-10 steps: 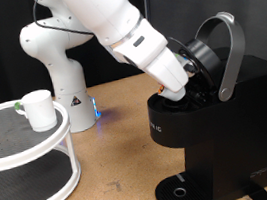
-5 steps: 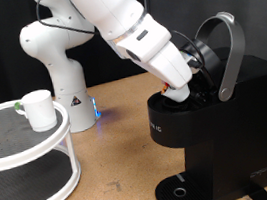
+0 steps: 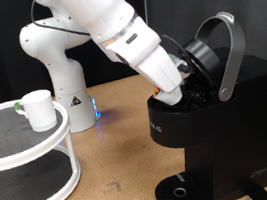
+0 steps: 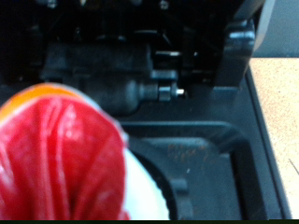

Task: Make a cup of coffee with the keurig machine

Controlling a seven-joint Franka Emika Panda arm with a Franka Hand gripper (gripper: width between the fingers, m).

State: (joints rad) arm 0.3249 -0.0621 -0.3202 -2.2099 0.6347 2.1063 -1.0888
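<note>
Arm shifted slightly toward the exterior view's left since a moment ago; gripper (image 3: 176, 92) at the open keurig machine (image 3: 219, 133), gripping red-topped pod (image 4: 65, 154); seat it squarely over the holder; cup (image 3: 39, 109) on white rack (image 3: 26, 161)

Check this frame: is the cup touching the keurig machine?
Apart. The exterior view shows the cup on the white round rack at its left, with bare table between it and the keurig machine.
</note>
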